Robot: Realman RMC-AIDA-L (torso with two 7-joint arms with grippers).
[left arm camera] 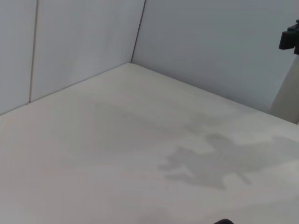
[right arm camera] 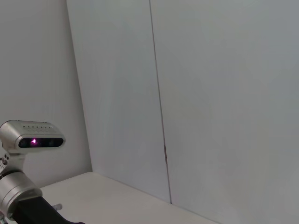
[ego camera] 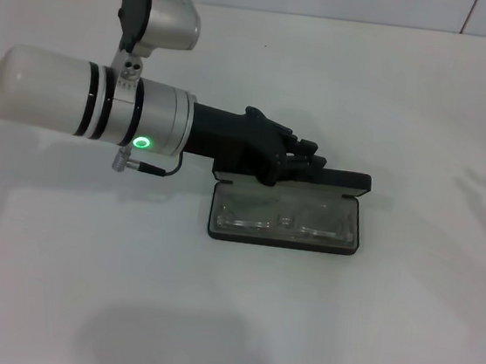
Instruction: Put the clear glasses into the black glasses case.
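Now left claw at case lid

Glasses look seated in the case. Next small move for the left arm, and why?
Probably tip the lid forward: the transparent wraparound clear glasses already lie in the slim open black glasses case, and the left gripper sits at the raised lid's back edge.

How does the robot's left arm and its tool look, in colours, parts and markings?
The left arm is a glossy white tube ending in a silver cylinder with black rings and a glowing green ring light. A thin black cable loops under it. A silver, black-faced camera box sits on top. The left tool is matte black with jointed fingers.
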